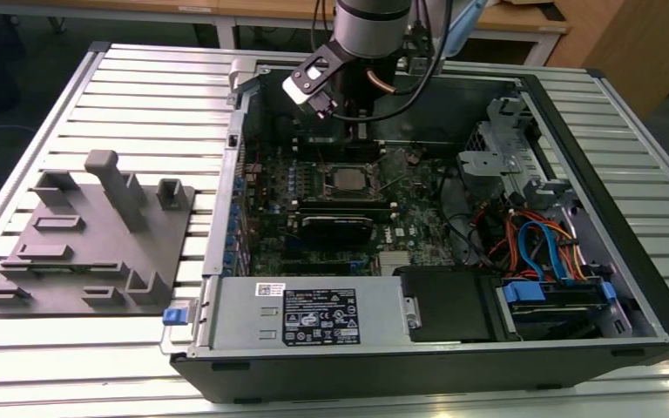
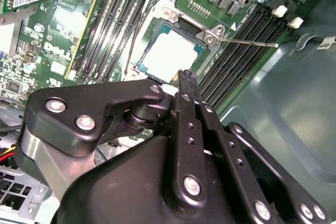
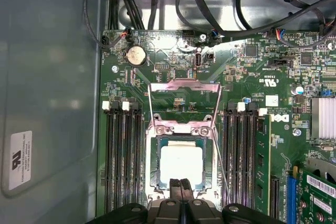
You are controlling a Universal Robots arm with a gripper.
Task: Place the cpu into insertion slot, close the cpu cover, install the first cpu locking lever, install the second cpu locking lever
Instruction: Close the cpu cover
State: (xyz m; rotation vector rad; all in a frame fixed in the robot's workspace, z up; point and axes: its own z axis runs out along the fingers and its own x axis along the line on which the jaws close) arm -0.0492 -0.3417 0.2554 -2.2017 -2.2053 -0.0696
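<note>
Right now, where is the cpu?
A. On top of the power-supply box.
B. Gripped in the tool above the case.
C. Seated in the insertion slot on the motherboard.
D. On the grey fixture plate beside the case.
C: in the first wrist view the cpu lies flat inside the insertion slot on the green motherboard, its pale metal top facing up.

An open computer case [image 1: 648, 287] lies on a slatted table [image 1: 102, 374], covering its middle and the exterior view's right. A grey fixture plate [image 1: 91, 252] with upright blocks sits by the table's edge at the exterior view's left, apart from the case. Inside the case, a power supply [image 1: 311, 315] lines the wall nearest the camera, with blue cables [image 1: 538, 248] near it. A coin battery [image 3: 136, 54] sits on the green board [image 3: 252, 77] near the memory slots [image 3: 122, 161].
</note>
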